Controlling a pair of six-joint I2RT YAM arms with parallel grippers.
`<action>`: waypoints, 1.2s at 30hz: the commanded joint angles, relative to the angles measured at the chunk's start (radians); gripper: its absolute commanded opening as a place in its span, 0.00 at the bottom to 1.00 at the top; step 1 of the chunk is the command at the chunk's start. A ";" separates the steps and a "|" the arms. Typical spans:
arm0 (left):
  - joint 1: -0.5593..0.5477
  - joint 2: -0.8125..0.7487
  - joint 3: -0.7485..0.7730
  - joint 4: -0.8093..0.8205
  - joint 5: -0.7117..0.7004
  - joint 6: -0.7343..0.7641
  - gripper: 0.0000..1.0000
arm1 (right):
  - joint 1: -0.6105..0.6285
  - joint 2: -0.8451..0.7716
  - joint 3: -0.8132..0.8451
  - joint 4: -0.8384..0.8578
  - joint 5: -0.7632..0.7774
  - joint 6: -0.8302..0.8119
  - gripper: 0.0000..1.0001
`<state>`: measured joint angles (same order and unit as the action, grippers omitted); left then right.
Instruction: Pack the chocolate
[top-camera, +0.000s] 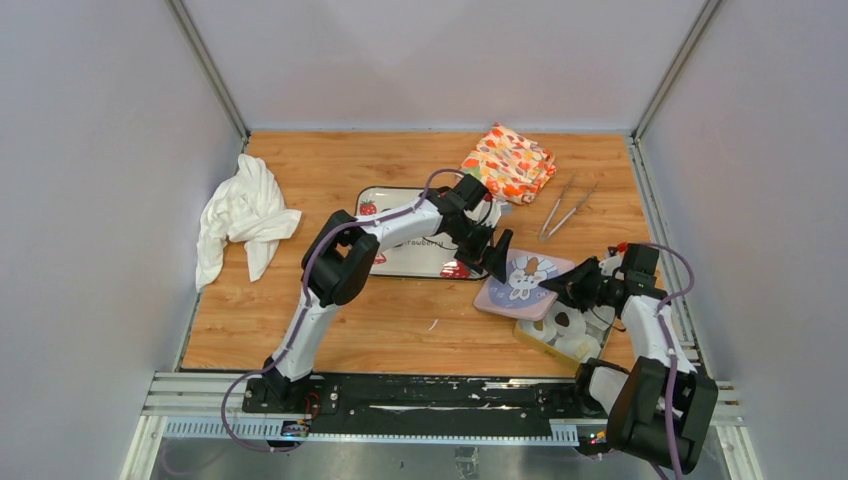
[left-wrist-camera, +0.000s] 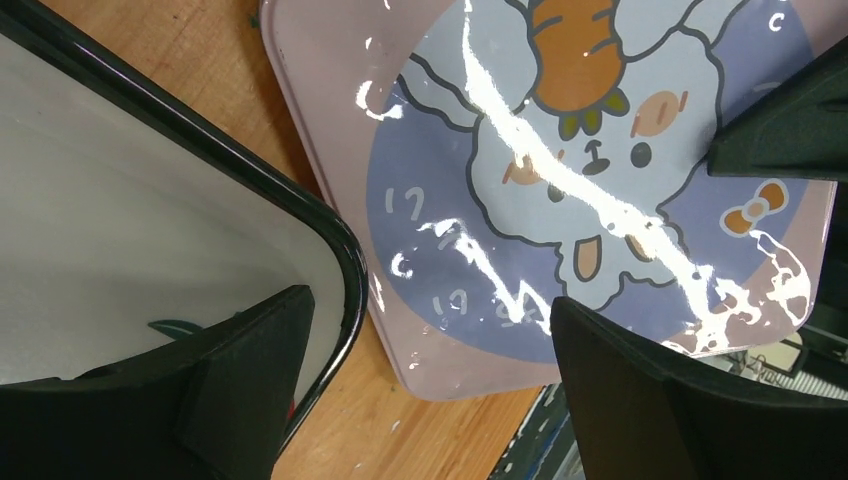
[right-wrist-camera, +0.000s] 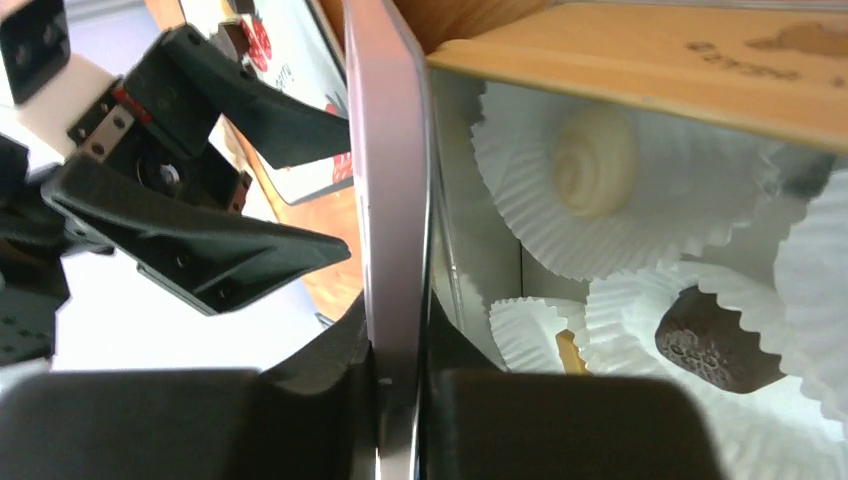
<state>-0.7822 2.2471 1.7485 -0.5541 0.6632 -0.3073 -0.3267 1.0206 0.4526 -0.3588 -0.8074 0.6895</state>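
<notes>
A yellow tin box (top-camera: 560, 338) near the right arm holds white paper cups with chocolate: a cream swirl (right-wrist-camera: 595, 160), a dark brown piece (right-wrist-camera: 718, 340) and a tan sliver (right-wrist-camera: 570, 350). A pink lid with a rabbit picture (top-camera: 522, 282) (left-wrist-camera: 600, 200) leans over the box's left side. My right gripper (top-camera: 562, 290) (right-wrist-camera: 400, 375) is shut on the lid's edge (right-wrist-camera: 395, 200). At the lid's left corner my left gripper (top-camera: 495, 260) (left-wrist-camera: 428, 300) hovers open, with nothing between its fingers.
A black-rimmed white tray (top-camera: 395, 195) (left-wrist-camera: 150, 220) with strawberry print lies left of the lid. Metal tongs (top-camera: 565, 208) and a strawberry-patterned bundle (top-camera: 508, 160) sit at the back right. A crumpled white cloth (top-camera: 240, 215) lies far left.
</notes>
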 joint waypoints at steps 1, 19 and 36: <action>-0.011 -0.010 0.035 -0.028 -0.006 0.004 0.94 | 0.009 -0.012 0.072 -0.052 -0.031 -0.034 0.01; -0.062 -0.171 0.108 -0.055 -0.322 -0.015 0.94 | 0.007 -0.086 0.944 -0.615 0.705 -0.108 0.00; -0.248 0.129 0.419 -0.175 -0.515 0.011 0.85 | 0.008 -0.038 1.010 -0.623 0.917 -0.090 0.00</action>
<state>-1.0065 2.3241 2.1139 -0.6846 0.1753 -0.3099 -0.3225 0.9962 1.4567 -0.9840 0.1040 0.5915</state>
